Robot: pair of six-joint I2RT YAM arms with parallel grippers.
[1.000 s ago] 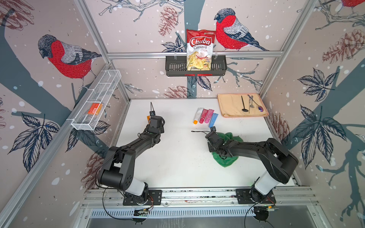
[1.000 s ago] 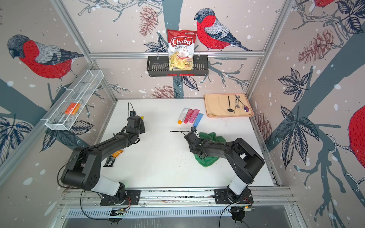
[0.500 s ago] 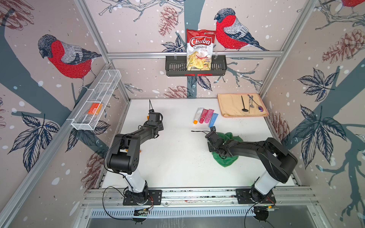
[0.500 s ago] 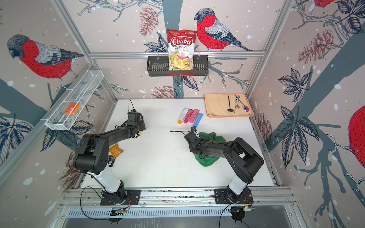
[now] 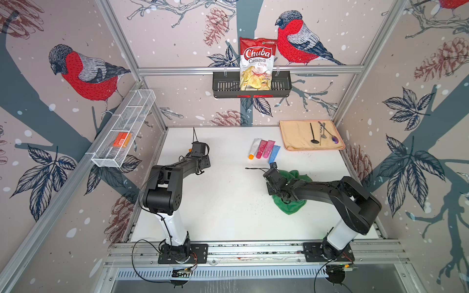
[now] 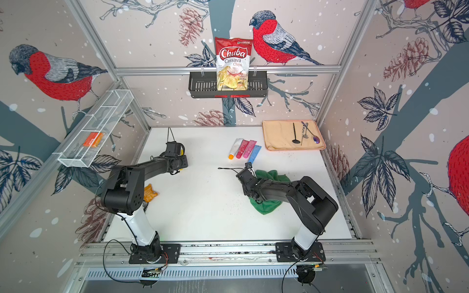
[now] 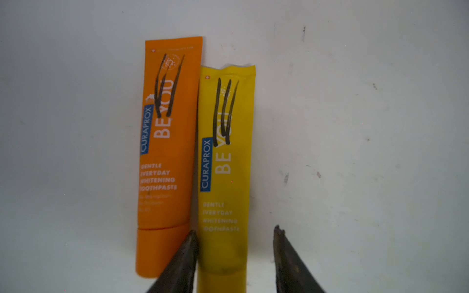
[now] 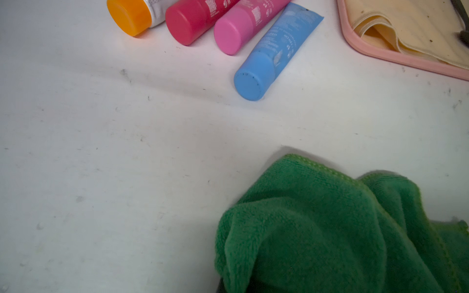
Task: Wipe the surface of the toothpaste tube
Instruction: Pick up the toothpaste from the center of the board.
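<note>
Two toothpaste tubes lie side by side in the left wrist view, one orange (image 7: pixel 167 142) and one yellow (image 7: pixel 225 162), each crossed by dark marker strokes. My left gripper (image 7: pixel 234 232) is open and straddles the yellow tube's cap end. One fingertip (image 7: pixel 189 243) sits in the seam between the two tubes, the other stands clear of the yellow one. In both top views this gripper (image 6: pixel 175 152) hangs low at the table's back left. My right gripper (image 5: pixel 272 177) is shut on the green cloth (image 8: pixel 330 228), which hides its jaws and trails on the table (image 5: pixel 291 203).
A row of several tubes (image 5: pixel 264 148) with white, red, pink and blue bodies lies just beyond the right gripper. A pink tray (image 5: pixel 286 142) with a beige cloth and utensils fills the back right corner. A crumpled yellow-orange item (image 6: pixel 149 192) lies by the left arm's base.
The left arm has folded up at the elbow and its gripper has edged a little toward the back wall. The right arm and the green cloth have not moved.
</note>
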